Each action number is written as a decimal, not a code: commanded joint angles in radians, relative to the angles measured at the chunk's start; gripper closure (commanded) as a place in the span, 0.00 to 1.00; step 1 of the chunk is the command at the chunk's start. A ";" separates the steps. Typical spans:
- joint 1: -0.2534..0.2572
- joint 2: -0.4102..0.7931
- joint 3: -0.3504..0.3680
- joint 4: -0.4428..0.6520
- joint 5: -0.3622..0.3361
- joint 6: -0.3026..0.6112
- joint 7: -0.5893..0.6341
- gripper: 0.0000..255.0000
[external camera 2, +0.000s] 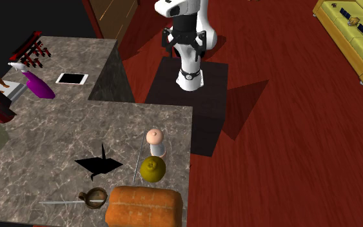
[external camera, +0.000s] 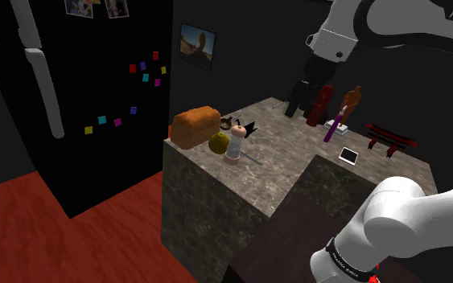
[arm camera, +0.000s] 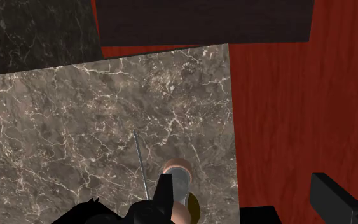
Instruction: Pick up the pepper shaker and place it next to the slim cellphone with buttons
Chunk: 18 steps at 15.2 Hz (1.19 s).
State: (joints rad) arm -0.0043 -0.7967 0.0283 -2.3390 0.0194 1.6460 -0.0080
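The pepper shaker stands upright near the counter's corner, pale-bodied with a pinkish cap. A flat white cellphone lies on the counter's other arm, near the stand. My black gripper hangs open above the counter, roughly over the shaker. In the wrist view its fingers stand wide apart; the shaker sits far below, behind the left finger and not between them.
A bread loaf, a yellow-green round fruit and a black paper crane crowd the shaker. A purple object and a red rack stand near the phone. The counter drops to red floor just beside the shaker.
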 commanded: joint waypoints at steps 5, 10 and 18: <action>-0.003 0.088 -0.034 -0.039 -0.017 0.137 -0.057 0.00; -0.005 0.228 -0.075 -0.053 -0.029 0.304 -0.127 0.00; 0.002 0.502 -0.136 0.005 -0.015 0.539 -0.246 0.00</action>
State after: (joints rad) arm -0.0026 -0.3379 -0.0974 -2.3506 0.0004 2.1545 -0.2337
